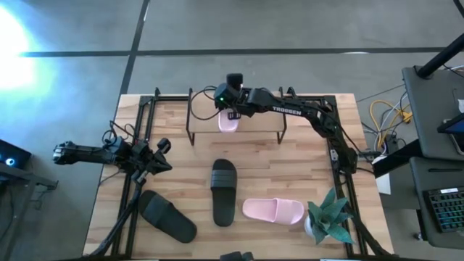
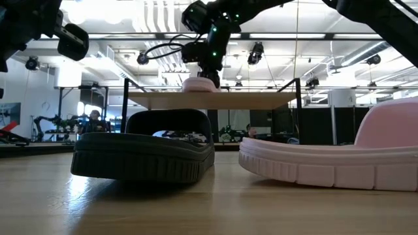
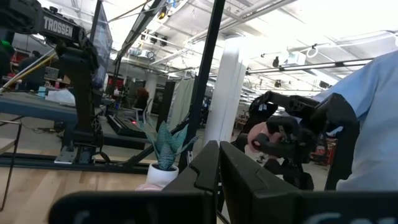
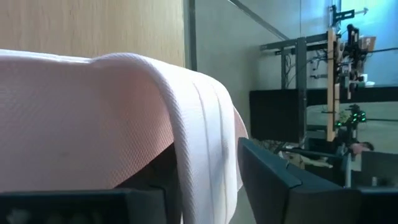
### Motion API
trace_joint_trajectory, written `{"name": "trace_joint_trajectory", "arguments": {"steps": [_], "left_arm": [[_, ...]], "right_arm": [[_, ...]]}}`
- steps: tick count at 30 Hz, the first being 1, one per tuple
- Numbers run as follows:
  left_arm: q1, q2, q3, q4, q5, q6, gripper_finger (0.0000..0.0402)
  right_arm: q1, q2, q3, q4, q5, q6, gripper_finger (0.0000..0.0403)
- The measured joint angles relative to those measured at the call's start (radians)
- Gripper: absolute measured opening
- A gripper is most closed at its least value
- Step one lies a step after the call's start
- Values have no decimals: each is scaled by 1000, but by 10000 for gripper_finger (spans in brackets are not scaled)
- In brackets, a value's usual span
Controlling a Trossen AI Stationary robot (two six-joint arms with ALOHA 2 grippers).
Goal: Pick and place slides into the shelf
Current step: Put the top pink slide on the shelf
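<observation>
The shelf [image 1: 261, 110] stands at the table's far middle on thin black legs. A pale pink slide [image 1: 228, 123] lies on its plank top [image 2: 261, 100], near the middle. My right gripper [image 1: 230, 110] is right over that slide and opening. A second pink slide [image 1: 272, 210] and two black slides [image 1: 223, 190] [image 1: 168, 216] lie flat on the table at the near side. My left gripper [image 1: 162, 156] hovers shut and empty over the table's left part. My right gripper is partly open around the pink slide's wide strap [image 4: 205, 143], whose edge lies between the two fingers, one finger [image 4: 273, 180] close against it. The fingers come from above, slanting from the table's right. The slide's sole rests on the shelf's plank [image 2: 199, 84].
A potted plant [image 1: 330, 217] stands at the table's near right corner. Black frame rails run along the table's left and right edges. In the left wrist view a person in a light blue sleeve [image 3: 373, 124] shows beyond the table.
</observation>
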Motion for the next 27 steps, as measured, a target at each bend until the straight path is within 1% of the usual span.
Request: {"name": "trace_joint_trajectory", "arguments": {"steps": [4, 14, 16, 19, 21, 23, 27], "left_arm": [[0, 0, 0, 0, 0, 0, 0], [0, 0, 0, 0, 0, 0, 0], [0, 0, 0, 0, 0, 0, 0], [0, 0, 0, 0, 0, 0, 0], [0, 0, 0, 0, 0, 0, 0], [0, 0, 0, 0, 0, 0, 0], [0, 0, 0, 0, 0, 0, 0]], "right_arm": [[22, -13, -3, -11, 4, -13, 141], [97, -70, -3, -17, 60, -7, 143], [121, -83, -3, -20, 110, 19, 144], [166, -110, -3, -34, 189, 102, 142], [185, -129, -2, -47, 184, 146, 139], [193, -139, 0, -38, 167, 153, 137], [156, -120, 0, -42, 179, 131, 137]]}}
